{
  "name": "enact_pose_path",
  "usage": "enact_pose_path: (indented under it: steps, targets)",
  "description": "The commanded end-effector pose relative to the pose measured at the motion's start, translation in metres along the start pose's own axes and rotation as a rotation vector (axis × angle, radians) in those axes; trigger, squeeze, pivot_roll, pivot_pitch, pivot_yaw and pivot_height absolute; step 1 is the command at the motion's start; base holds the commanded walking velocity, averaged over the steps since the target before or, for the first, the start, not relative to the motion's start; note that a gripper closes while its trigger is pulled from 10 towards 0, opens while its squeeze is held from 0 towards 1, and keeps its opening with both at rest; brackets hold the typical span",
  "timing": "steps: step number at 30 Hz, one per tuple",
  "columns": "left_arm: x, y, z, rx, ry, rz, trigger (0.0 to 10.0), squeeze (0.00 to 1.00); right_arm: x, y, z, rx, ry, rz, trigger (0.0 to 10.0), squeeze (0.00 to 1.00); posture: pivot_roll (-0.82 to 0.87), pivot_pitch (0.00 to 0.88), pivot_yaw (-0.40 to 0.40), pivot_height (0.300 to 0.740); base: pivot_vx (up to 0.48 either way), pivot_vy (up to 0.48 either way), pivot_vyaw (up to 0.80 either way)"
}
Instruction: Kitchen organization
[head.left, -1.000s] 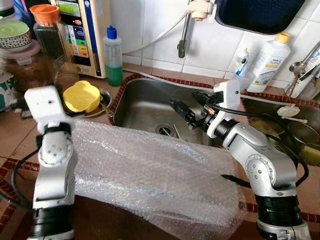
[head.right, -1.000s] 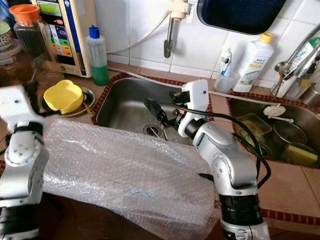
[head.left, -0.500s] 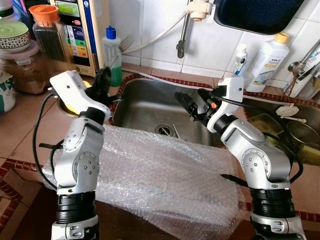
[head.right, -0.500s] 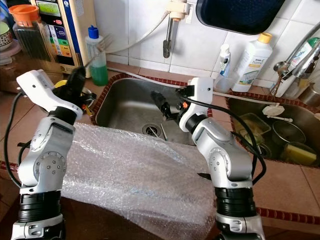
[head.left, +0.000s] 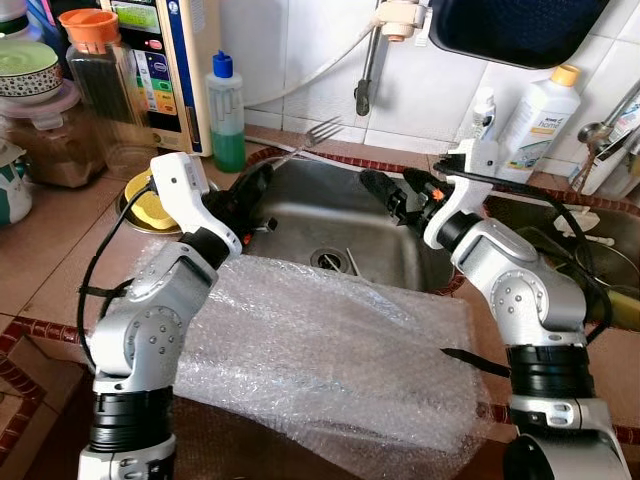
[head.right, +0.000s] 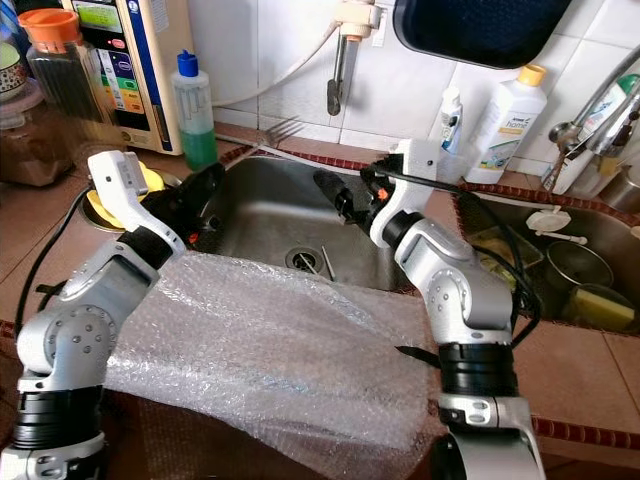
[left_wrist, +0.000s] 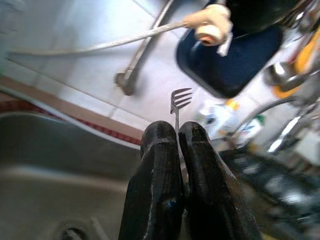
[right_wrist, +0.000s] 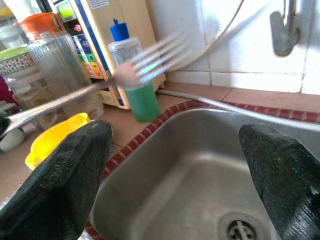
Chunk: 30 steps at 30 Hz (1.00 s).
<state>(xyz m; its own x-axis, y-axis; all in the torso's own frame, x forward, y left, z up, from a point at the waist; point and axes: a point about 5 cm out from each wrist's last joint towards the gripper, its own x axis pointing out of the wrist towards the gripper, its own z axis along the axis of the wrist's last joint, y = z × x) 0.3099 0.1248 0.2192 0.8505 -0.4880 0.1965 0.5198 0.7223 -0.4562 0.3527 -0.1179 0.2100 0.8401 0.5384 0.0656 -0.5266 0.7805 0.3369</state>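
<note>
**Over the sink, a fork held up**

Across the near table lies a sheet of bubble wrap, reaching the sink's front edge. At 12 o'clock from it sits the steel sink, its drain in the middle. At 10 o'clock, a yellow bowl rests by a green bottle. Left claw hangs over the sink's left rim, fingers pressed together on a fork, tines pointing up toward the tiled wall. Right claw hovers above the basin at 1 o'clock, fingers spread wide apart, gripping nothing.
</note>
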Motion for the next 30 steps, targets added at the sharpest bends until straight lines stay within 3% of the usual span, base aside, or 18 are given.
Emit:
enact_pose_path:
  steps: [1,3,5,7,14,25,30]
  targets:
    - [0.005,-0.011,0.007,-0.028,-0.008,-0.054,0.0,0.00,0.006,0.004,0.005,0.086,-0.024,0.018,10.0,0.00,0.14,0.032,-0.050,0.740,0.000,0.000,0.00]
    - [0.009,-0.012,0.012,-0.060,-0.024,-0.061,0.0,0.00,0.013,0.005,0.006,0.205,-0.056,0.017,10.0,0.00,0.15,0.036,-0.044,0.740,0.000,0.000,0.00]
    - [0.011,-0.012,0.014,-0.084,-0.036,-0.055,0.0,0.00,0.016,0.006,0.007,0.255,-0.084,0.015,10.0,0.00,0.15,0.037,-0.042,0.740,0.000,0.000,0.00]
    - [0.014,-0.015,0.010,-0.166,-0.037,-0.055,0.0,0.00,0.018,0.006,0.009,0.275,-0.109,0.011,10.0,0.00,0.15,0.040,-0.044,0.740,0.000,0.000,0.00]
    - [0.015,-0.030,-0.010,-0.261,0.011,-0.077,0.0,0.00,0.026,0.013,0.014,0.391,-0.154,0.038,10.0,0.00,0.13,0.050,-0.056,0.740,0.000,0.000,0.00]
    - [0.013,-0.033,-0.015,-0.311,0.034,-0.066,0.0,0.00,0.032,0.033,0.013,0.508,-0.140,0.172,10.0,0.00,0.13,0.051,-0.062,0.740,0.000,0.000,0.00]
    - [0.014,-0.029,-0.013,-0.311,0.022,-0.047,0.0,0.00,0.031,0.036,0.011,0.502,-0.128,0.194,10.0,0.00,0.13,0.054,-0.066,0.740,0.000,0.000,0.00]
